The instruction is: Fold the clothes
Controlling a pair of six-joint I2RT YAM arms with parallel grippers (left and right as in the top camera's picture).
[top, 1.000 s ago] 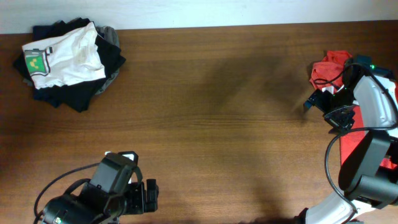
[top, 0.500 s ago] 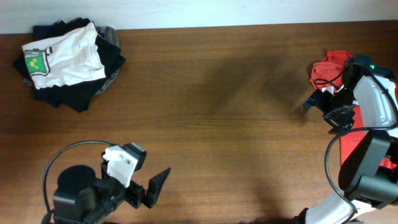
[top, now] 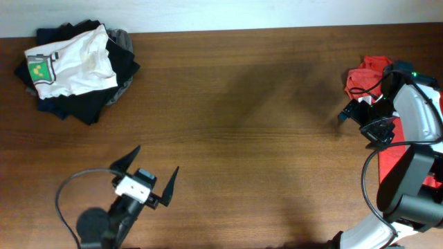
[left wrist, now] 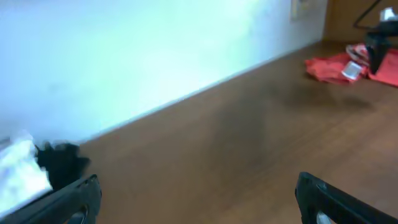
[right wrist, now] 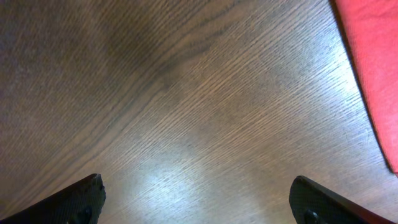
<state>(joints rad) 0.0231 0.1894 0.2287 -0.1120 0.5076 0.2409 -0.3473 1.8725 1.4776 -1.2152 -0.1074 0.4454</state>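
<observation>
The white T-shirt (top: 73,62) with its green badge lies folded on top of a pile of dark garments (top: 90,104) at the far left corner. It shows blurred at the left edge of the left wrist view (left wrist: 18,165). My left gripper (top: 151,169) is open and empty near the front edge, well short of the pile; in its own view (left wrist: 199,199) only bare wood lies between the fingers. My right gripper (top: 354,114) is open and empty over bare wood (right wrist: 199,199) at the far right.
A red T-shirt (top: 367,76) lies crumpled at the right edge beside my right arm, also in the right wrist view (right wrist: 373,68) and the left wrist view (left wrist: 336,65). A white wall runs along the table's far edge (left wrist: 155,62).
My left arm has unfolded at the front edge and its gripper now points up the table with fingers spread. The right arm and the clothes have not moved.
</observation>
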